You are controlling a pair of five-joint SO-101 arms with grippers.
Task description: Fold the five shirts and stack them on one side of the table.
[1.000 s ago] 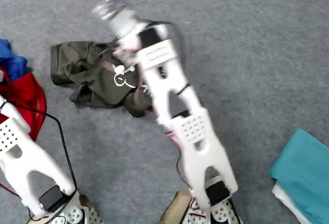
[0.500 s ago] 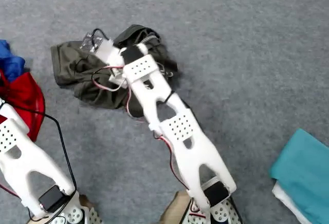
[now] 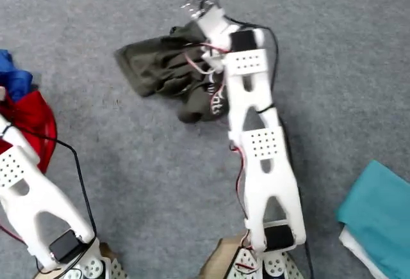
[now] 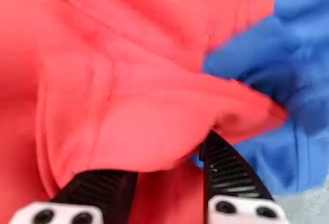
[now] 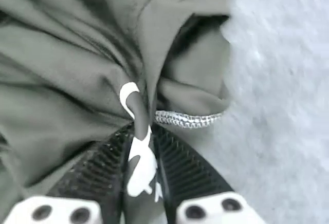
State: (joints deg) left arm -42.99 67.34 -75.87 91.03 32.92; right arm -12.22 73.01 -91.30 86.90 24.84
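An olive shirt (image 3: 160, 68) lies crumpled at the back middle of the grey table. My right gripper (image 3: 201, 5) is at its far right edge, and in the right wrist view this gripper (image 5: 142, 149) is shut on a fold of the olive shirt (image 5: 77, 80) that carries a white print. At the left edge lie a red shirt (image 3: 35, 125) and a blue shirt (image 3: 13, 77). My left gripper (image 4: 164, 178) is open, its fingers apart and pressed against the red shirt (image 4: 113, 80), with the blue shirt (image 4: 288, 59) beside it.
A folded teal shirt (image 3: 378, 212) rests on a white one (image 3: 359, 247) at the right front edge. Bare grey table (image 3: 333, 87) stretches between the olive shirt and that stack. The left arm's base (image 3: 38, 215) stands at the front left.
The right arm has swung right and toward the back, pulling the olive shirt with it from the left middle toward the centre. The left arm has kept still.
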